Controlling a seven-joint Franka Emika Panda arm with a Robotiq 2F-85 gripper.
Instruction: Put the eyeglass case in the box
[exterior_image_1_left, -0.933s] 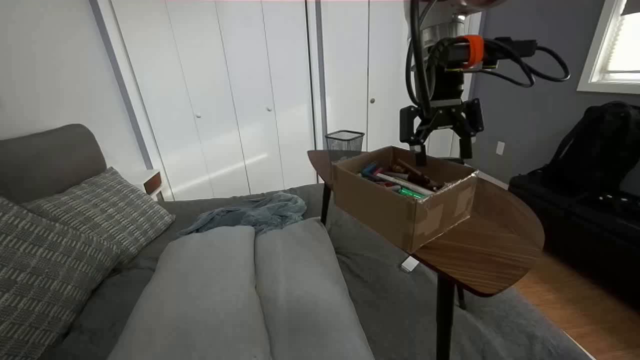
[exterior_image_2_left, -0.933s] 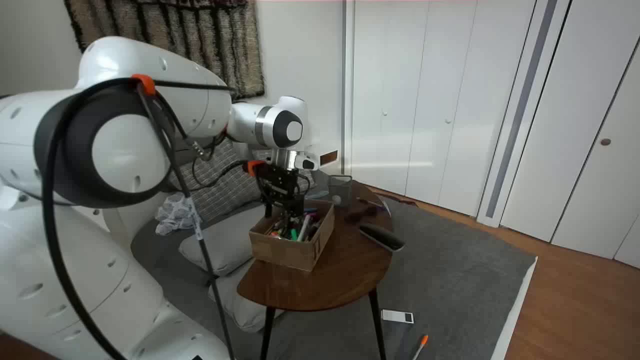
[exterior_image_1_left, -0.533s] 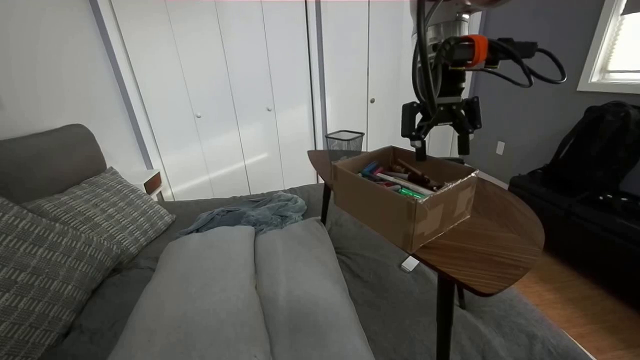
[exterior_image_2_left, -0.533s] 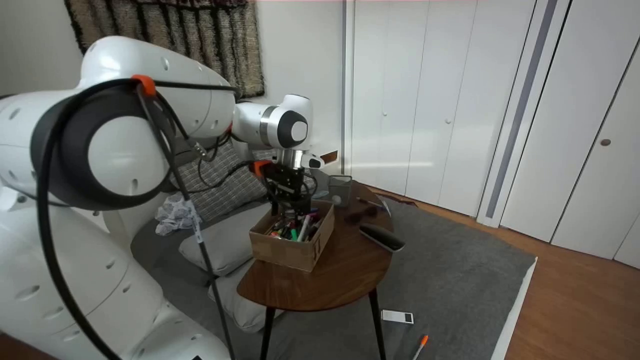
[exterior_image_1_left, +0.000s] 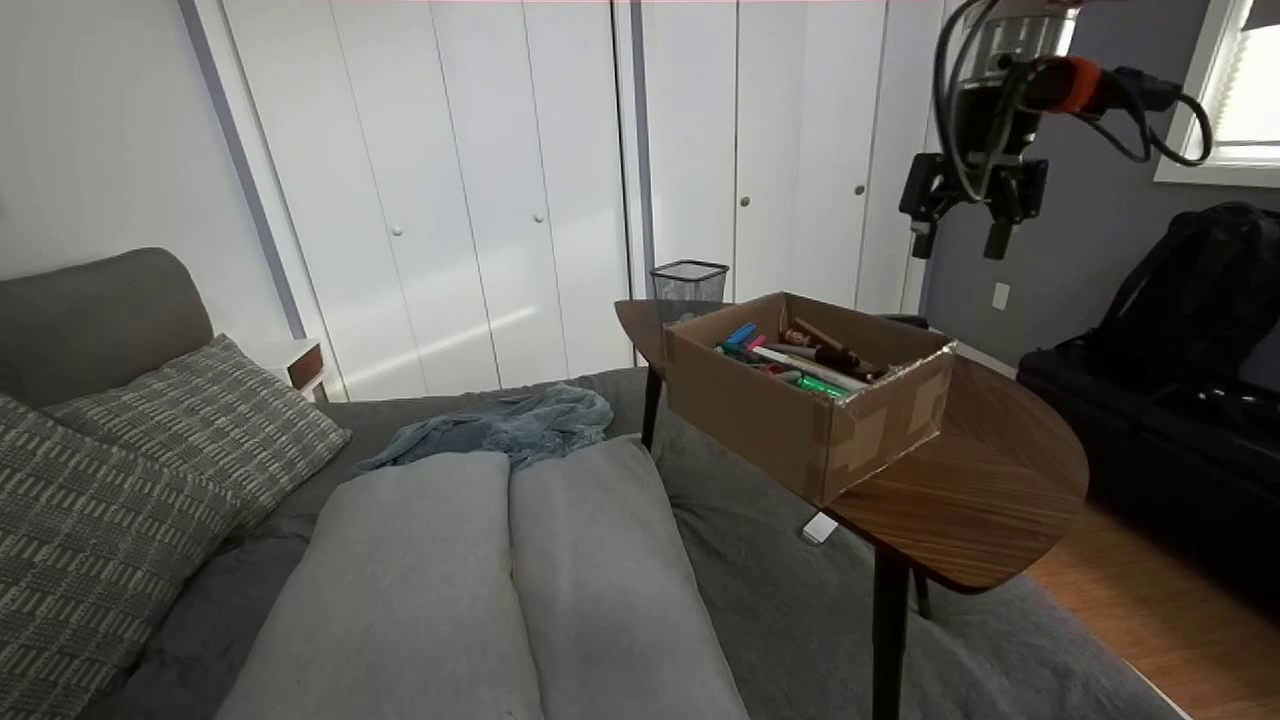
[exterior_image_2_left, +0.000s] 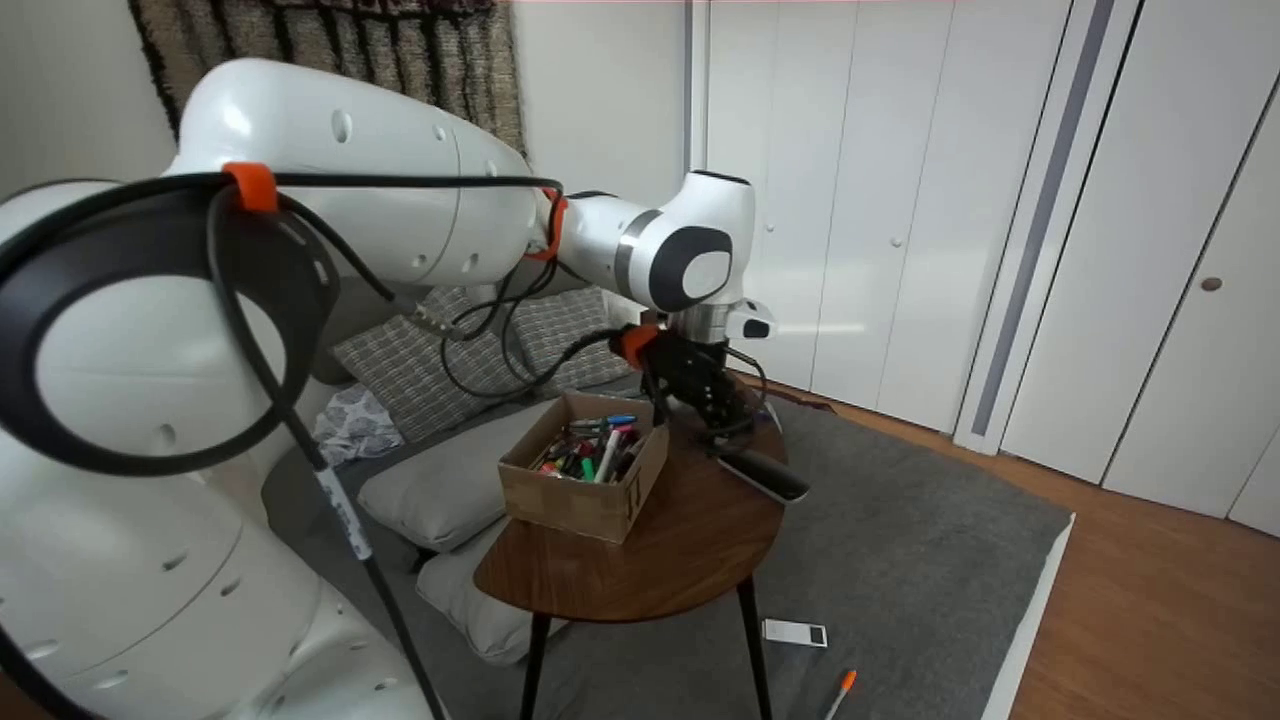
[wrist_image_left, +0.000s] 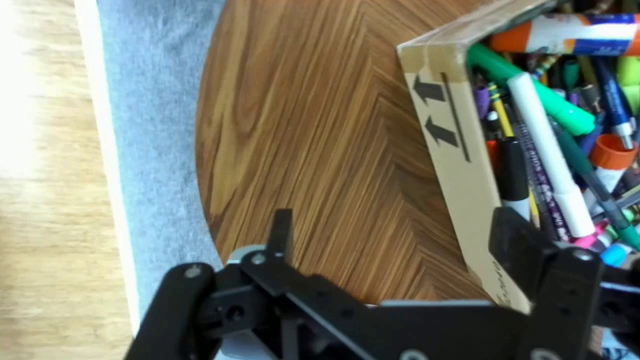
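Eyeglass case (exterior_image_2_left: 766, 476), dark, long and narrow with a paler lower edge: lying near the rim of the brown, wood-grained surface (exterior_image_2_left: 640, 575), outside the brown, rectangular, open-topped cardboard box (exterior_image_1_left: 750, 420) and apart from it, in an exterior view. Nearer end at the rim or just over it; cannot tell which. Farther end hidden behind dark wrist hardware (exterior_image_2_left: 690, 375).

Black, jointed fingers (wrist_image_left: 281, 232) spread wide, with wood grain showing between them in the wrist view; raised above the surface in an exterior view. Pale grey edges (wrist_image_left: 247, 252) behind them in the wrist view, too covered to identify.

Box standing upright on the surface, two black arrows (wrist_image_left: 440, 132) printed on one wall. Inside, a jumble of colourful pens and markers (exterior_image_2_left: 600, 450), among them a thick white marker (wrist_image_left: 550, 155), a green one (wrist_image_left: 565, 107) beside it, and an orange, white and blue tube (wrist_image_left: 560, 35) near one wall.

By the surface's far end in an exterior view, a square black mesh bin (exterior_image_1_left: 690, 288). Reaching in from the side, a smooth white arm (exterior_image_2_left: 340, 140) with black cables (exterior_image_2_left: 420, 182) and orange straps (exterior_image_2_left: 250, 187).

Farther out, long pale grey cushions (exterior_image_1_left: 420, 580), patterned grey pillows (exterior_image_1_left: 120, 520), a crumpled blue-grey cloth (exterior_image_1_left: 510, 425) and a black backpack (exterior_image_1_left: 1180, 290). On the grey rug (exterior_image_2_left: 920, 560), a flat white rectangular object (exterior_image_2_left: 790, 632) and an orange-tipped stick (exterior_image_2_left: 847, 682). Behind, tall white closet doors (exterior_image_1_left: 440, 150).
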